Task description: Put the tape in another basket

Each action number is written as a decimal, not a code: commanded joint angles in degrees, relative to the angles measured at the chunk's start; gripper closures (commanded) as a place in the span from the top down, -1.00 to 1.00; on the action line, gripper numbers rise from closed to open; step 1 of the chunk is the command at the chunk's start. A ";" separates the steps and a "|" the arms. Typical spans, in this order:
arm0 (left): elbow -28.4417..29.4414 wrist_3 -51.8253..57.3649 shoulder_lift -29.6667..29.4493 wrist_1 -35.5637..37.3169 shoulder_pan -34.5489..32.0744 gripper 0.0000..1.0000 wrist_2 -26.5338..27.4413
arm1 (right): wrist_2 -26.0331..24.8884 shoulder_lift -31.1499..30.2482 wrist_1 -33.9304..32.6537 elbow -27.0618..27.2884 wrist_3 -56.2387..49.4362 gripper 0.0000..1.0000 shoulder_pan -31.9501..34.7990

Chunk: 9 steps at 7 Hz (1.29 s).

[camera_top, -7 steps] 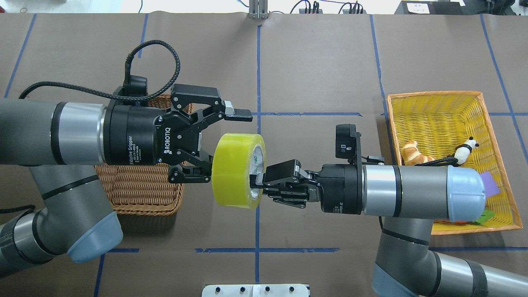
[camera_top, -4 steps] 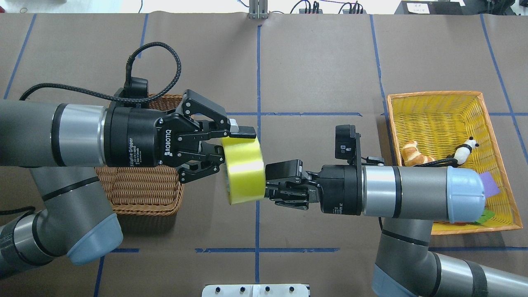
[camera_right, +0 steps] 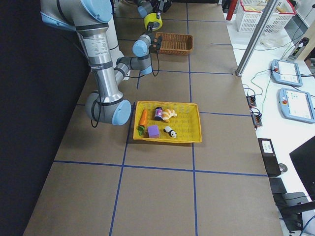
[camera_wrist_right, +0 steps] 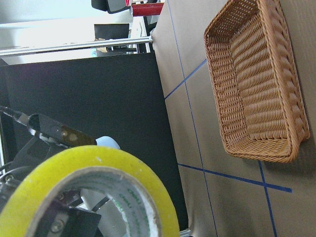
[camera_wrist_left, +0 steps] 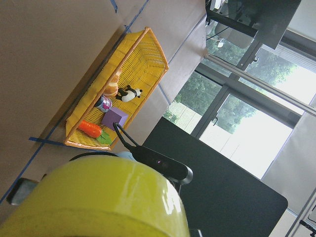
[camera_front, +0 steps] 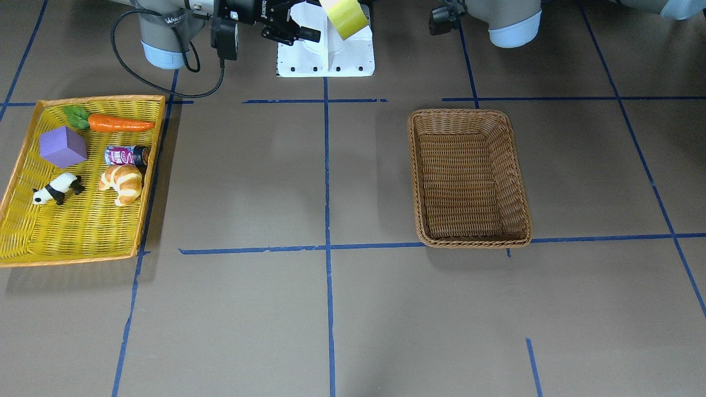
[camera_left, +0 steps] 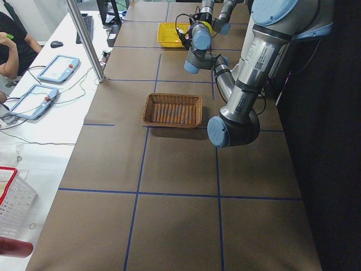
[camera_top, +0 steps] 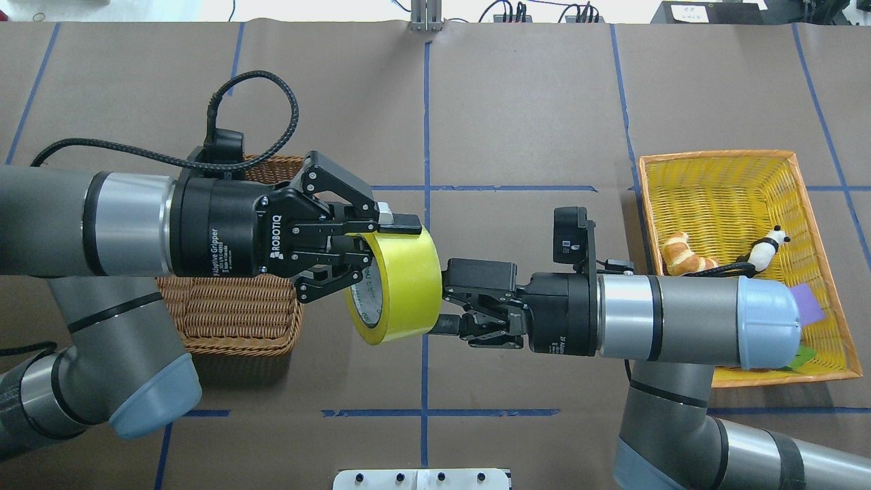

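Change: since a second ago the tape (camera_top: 401, 279) has swung its core toward the left gripper (camera_top: 371, 248), which has closed onto it; the right gripper (camera_top: 444, 299) has let go.
Progress: the hand-over looks done; carrying the roll to the brown wicker basket (camera_front: 474, 240) and dropping it in remain, and nothing lies in that basket yet.
Left arm (camera_top: 47, 211): reaches level in from the left, its wrist above the basket.
Right arm (camera_top: 694, 316): stretched level toward mid-table, facing the left one.
Tape: aloft at mid-table between both grippers, tilted.
Left gripper: clenched on the roll's wall, one finger outside, one in the core.
Right gripper: jaws look parted, just beside the roll's far face.
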 commanded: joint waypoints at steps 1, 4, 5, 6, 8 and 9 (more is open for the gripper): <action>-1.51 0.32 0.98 -0.05 -2.69 -0.95 -1.13 | -0.34 -0.02 0.30 0.07 -0.02 0.99 0.04; -1.26 0.33 4.22 0.12 -9.81 -0.95 -9.46 | -0.08 -0.19 0.48 0.34 -0.11 0.99 0.83; -0.38 0.94 4.50 2.04 -10.96 -0.95 -12.18 | 0.27 -0.72 0.39 0.34 -0.20 1.00 1.88; -0.20 2.86 4.59 7.11 -12.54 -0.96 -13.34 | 0.45 -0.98 -0.83 0.16 -0.72 1.00 3.80; -0.46 17.82 4.50 23.51 -14.66 -0.95 -20.10 | 13.19 -0.46 -15.17 0.25 -6.66 1.00 11.95; -0.12 23.56 4.59 29.07 -14.66 -0.95 -20.12 | 21.29 -0.46 -24.21 0.16 -12.53 1.00 16.69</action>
